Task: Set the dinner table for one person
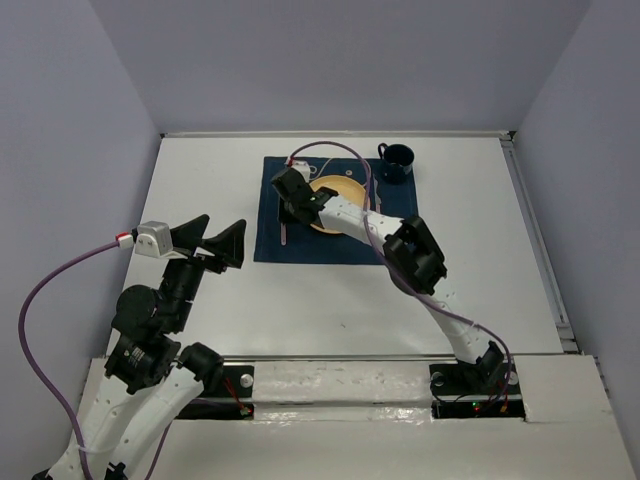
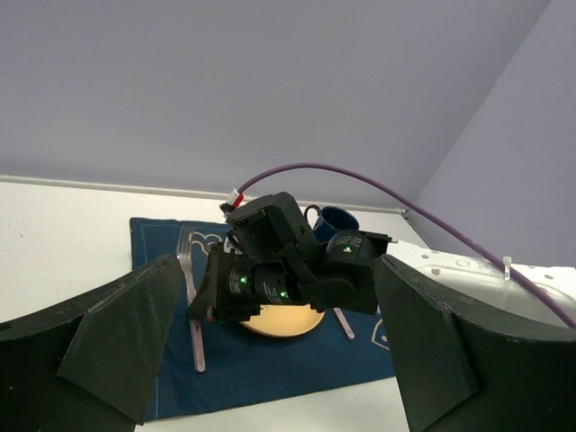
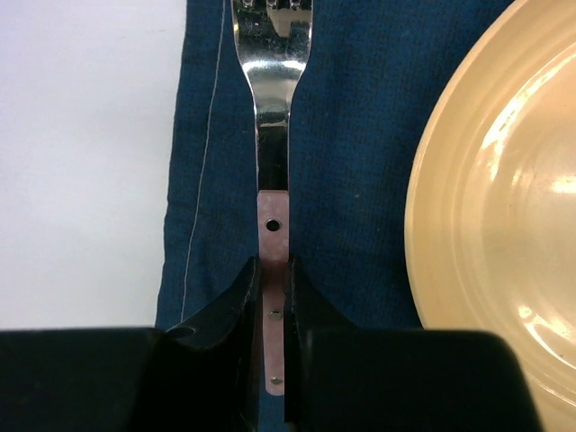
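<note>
The dinner table [image 1: 200,180] is a white tabletop with a navy placemat [image 1: 300,250] at its back middle. A yellow plate [image 1: 340,188] sits on the mat, with a blue mug [image 1: 396,162] at the mat's far right corner. A fork [image 3: 273,135] with a pink handle lies on the mat left of the plate [image 3: 504,198]. My right gripper [image 3: 273,270] is low over the mat and shut on the fork's handle. It also shows in the top view [image 1: 290,205]. My left gripper [image 1: 215,243] hangs open and empty over the table's left side, facing the mat.
A second pink-handled utensil [image 2: 345,322] lies on the mat right of the plate [image 2: 279,319]. The right arm [image 1: 415,255] stretches across the mat's near right corner. Grey walls close in the table on three sides.
</note>
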You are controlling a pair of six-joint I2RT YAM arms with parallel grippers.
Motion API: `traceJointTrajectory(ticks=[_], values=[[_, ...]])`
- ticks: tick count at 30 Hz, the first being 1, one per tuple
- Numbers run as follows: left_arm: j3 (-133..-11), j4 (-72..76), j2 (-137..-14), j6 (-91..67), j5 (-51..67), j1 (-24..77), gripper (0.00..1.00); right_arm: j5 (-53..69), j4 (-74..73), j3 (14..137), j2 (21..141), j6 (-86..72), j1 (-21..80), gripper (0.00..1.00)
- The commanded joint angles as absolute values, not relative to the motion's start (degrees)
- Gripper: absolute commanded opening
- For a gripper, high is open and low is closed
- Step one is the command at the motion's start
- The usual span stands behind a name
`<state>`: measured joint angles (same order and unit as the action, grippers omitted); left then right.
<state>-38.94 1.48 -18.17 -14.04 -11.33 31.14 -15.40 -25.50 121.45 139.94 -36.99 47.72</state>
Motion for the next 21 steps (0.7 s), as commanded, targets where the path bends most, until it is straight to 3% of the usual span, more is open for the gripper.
traceJointTrajectory(ticks=[1,3,9,13,14,21], values=[[-38.76,4.22,-18.37,-14.15,-10.63,31.38,0.99,-18.10,-25.05,124.45,141.32,-38.15,48.16,0.00],[-38.76,4.22,-18.37,-14.24,-10.72,31.38,0.99,-18.45,-25.05,125.15,141.94,-38.32,48.16,0.00],[-38.76,4.22,-18.28,-14.06,-10.72,31.29,0.99,-18.90,-24.87,125.42,141.77,-38.58,48.16,0.37],[-38.85,4.22,-18.37,-13.97,-10.81,31.38,0.99,-19.51,-24.61,125.42,140.89,-38.76,48.16,0.43],[-38.85,4.13,-18.46,-13.97,-10.90,31.29,0.99,-19.69,-24.44,125.59,140.89,-38.67,48.16,0.51],[-38.85,4.04,-18.28,-13.71,-11.69,31.29,0.99,-18.19,-23.39,125.16,138.79,-38.50,48.16,0.54]])
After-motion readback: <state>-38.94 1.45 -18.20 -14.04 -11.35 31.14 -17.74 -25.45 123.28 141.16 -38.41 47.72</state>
